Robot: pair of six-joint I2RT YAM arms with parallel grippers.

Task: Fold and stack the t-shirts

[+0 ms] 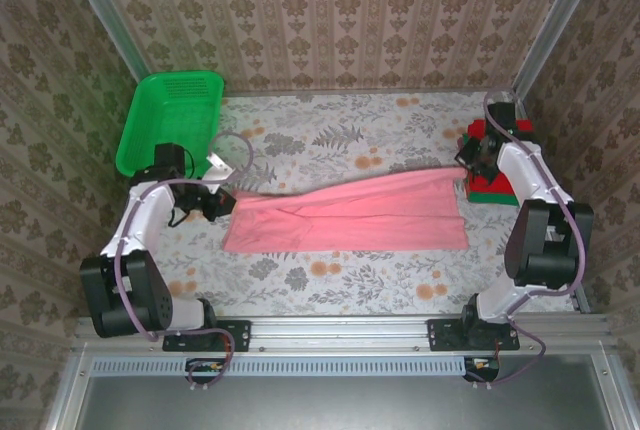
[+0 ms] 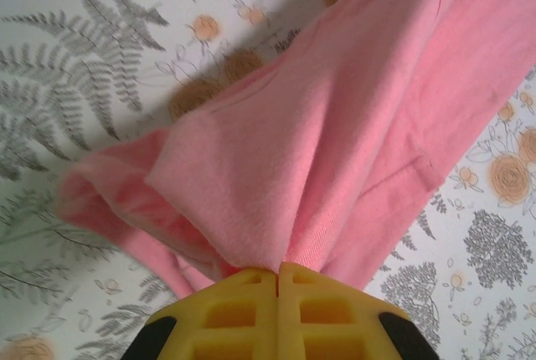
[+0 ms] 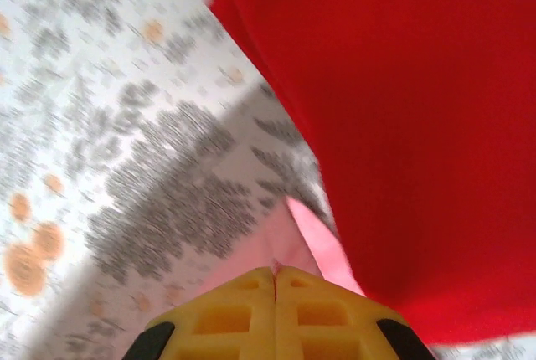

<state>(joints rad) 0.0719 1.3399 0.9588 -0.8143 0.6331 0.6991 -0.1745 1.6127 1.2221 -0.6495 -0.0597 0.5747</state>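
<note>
A light pink t-shirt (image 1: 350,216) lies stretched across the middle of the flowered table, folded lengthwise into a long band. My left gripper (image 1: 222,201) is shut on its left end, the pink cloth (image 2: 335,126) bunching out of the closed yellow fingertips (image 2: 251,289). My right gripper (image 1: 466,158) is shut on the shirt's right top corner (image 3: 314,239), lifted beside the folded red t-shirt (image 3: 402,109). That red t-shirt (image 1: 480,136) rests on a folded green one (image 1: 492,195) at the right edge.
A green plastic mesh basket (image 1: 168,120) stands tilted at the back left against the wall. Metal frame posts and patterned walls close in the table on three sides. A metal rail (image 1: 340,332) runs along the near edge.
</note>
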